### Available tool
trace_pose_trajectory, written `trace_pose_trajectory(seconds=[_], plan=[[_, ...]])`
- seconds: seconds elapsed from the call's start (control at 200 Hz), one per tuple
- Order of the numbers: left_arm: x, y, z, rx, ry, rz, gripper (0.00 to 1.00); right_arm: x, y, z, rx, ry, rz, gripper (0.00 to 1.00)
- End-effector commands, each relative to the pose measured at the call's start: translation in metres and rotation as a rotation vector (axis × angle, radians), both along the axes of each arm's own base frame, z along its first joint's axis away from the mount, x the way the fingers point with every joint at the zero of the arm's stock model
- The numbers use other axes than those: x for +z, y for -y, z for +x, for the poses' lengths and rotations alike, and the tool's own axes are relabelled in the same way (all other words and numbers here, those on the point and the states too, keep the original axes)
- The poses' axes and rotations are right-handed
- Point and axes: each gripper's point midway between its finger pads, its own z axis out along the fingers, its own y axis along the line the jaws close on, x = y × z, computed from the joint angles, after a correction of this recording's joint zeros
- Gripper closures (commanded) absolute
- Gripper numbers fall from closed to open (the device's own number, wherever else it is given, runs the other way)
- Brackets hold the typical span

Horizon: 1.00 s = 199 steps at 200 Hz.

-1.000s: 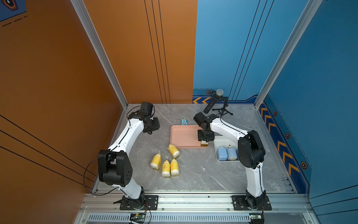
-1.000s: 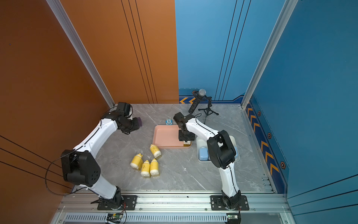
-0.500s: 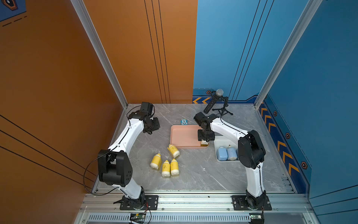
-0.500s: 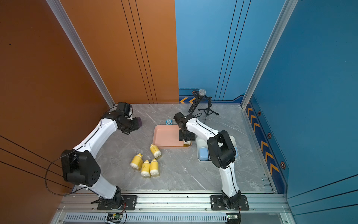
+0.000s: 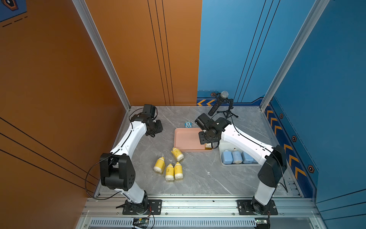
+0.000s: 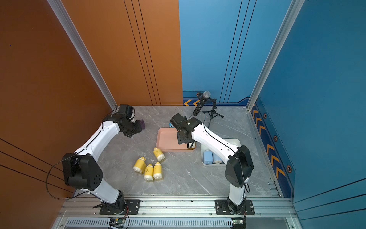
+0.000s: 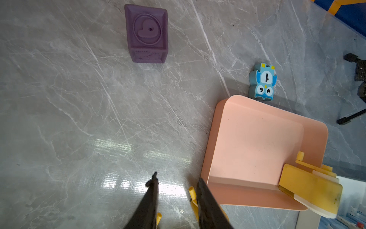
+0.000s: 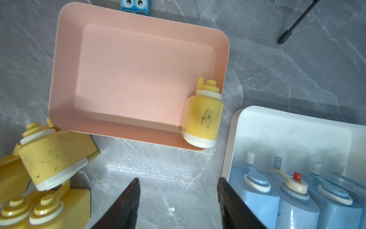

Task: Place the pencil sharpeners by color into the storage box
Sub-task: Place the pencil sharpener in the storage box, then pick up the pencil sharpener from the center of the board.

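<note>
My right jaws hang spread and empty over mid-counter [image 8: 168, 164]. The yellow sharpener [image 8: 203, 113] lies in the pink tray [image 8: 138, 23], in its corner beside the white tray [image 8: 287, 126], long axis along the wall, cap toward the counter's far edge. My left jaws: part open, holding nothing.
</note>
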Motion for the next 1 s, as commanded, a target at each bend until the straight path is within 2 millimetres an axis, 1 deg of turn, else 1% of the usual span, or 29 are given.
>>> trace_pose_trajectory(seconds=[0.0,0.06,0.115,0.255,0.375,0.525,0.595,0.646,0.696,0.786,0.991], plan=[[0.006,-0.011,-0.001,0.035,0.016,-0.018,0.66,0.021,-0.001,-0.024,0.058,0.039,-0.044,0.36],[0.008,-0.017,-0.001,0.052,0.023,-0.024,0.66,0.029,-0.010,-0.039,0.085,0.054,-0.030,0.36],[0.006,-0.026,-0.001,0.077,0.024,-0.011,0.66,0.032,-0.017,-0.052,0.093,0.066,-0.019,0.35],[0.002,-0.038,0.000,0.113,0.012,-0.024,0.67,0.023,-0.049,-0.085,0.144,0.037,0.009,0.34],[0.000,-0.039,0.001,0.120,0.012,-0.033,0.67,0.006,-0.076,-0.108,0.177,-0.009,0.020,0.34],[0.001,-0.038,0.000,0.115,0.019,-0.036,0.67,-0.030,-0.105,-0.129,0.179,-0.090,0.026,0.33],[0.004,-0.038,0.000,0.118,0.026,-0.038,0.67,-0.041,-0.120,-0.140,0.189,-0.117,0.044,0.33],[0.005,-0.037,0.000,0.117,0.029,-0.045,0.67,-0.046,-0.127,-0.144,0.191,-0.124,0.047,0.33],[0.006,-0.036,0.001,0.117,0.032,-0.055,0.67,-0.054,-0.131,-0.148,0.187,-0.133,0.041,0.33],[0.008,-0.034,0.001,0.114,0.039,-0.066,0.67,-0.063,-0.137,-0.152,0.185,-0.149,0.045,0.32],[0.011,-0.033,0.001,0.113,0.050,-0.085,0.67,-0.068,-0.149,-0.157,0.194,-0.166,0.064,0.32]])
